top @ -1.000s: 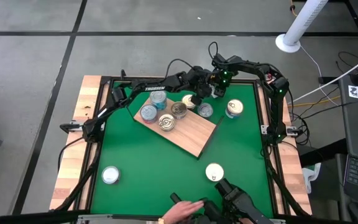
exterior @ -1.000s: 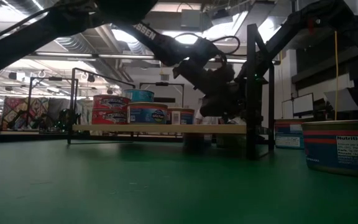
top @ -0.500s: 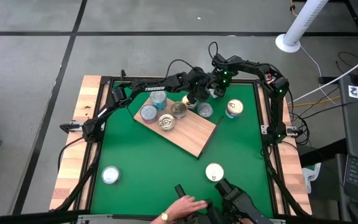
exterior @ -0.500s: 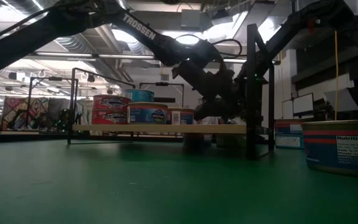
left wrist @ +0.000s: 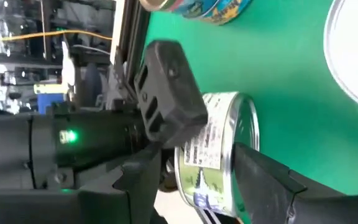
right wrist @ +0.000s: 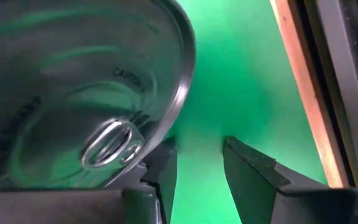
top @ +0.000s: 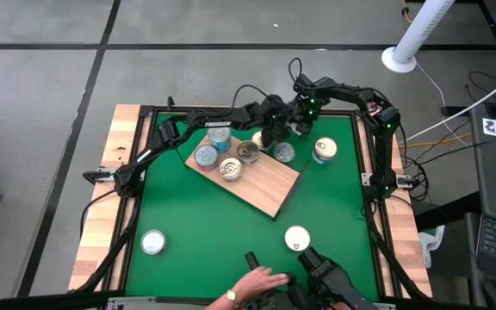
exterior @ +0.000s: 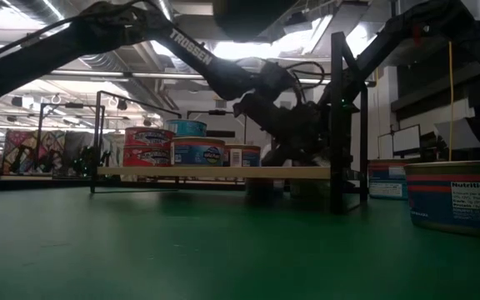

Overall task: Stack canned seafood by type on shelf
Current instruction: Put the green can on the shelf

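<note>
Left end effector [top: 268, 135] gripping a tin [left wrist: 219, 152] beside shelf [top: 265, 191] far edge, right end effector [right wrist: 194, 168] parted, empty

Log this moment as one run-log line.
left gripper: closed on tin at far end of shelf | right gripper: beside it | loose tins on mat
</note>
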You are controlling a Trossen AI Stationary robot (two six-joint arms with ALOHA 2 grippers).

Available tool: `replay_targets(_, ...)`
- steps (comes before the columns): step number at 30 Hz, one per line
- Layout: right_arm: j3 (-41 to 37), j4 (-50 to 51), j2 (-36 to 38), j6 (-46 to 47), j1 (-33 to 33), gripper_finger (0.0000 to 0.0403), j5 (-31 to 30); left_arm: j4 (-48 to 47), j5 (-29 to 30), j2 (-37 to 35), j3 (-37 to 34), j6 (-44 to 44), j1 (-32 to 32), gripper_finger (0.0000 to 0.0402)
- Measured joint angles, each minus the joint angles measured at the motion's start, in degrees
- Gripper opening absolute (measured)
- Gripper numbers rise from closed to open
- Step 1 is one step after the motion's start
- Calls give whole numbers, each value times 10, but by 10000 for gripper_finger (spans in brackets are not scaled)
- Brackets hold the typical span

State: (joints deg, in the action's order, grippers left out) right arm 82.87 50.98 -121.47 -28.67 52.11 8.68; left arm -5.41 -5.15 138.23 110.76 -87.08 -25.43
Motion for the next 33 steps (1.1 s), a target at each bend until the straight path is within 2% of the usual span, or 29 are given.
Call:
replay_targets(7,0,-1,0,1,1,133,22,-13,0,2,0,32,-8,196)
replay_targets(24,0,0,0,1,1,133,24,-4,0,17,3,120,-14,196)
replay_targets(33,13,18,-2,1,0,133,24,-10,-22,21,4,121,-14,196)
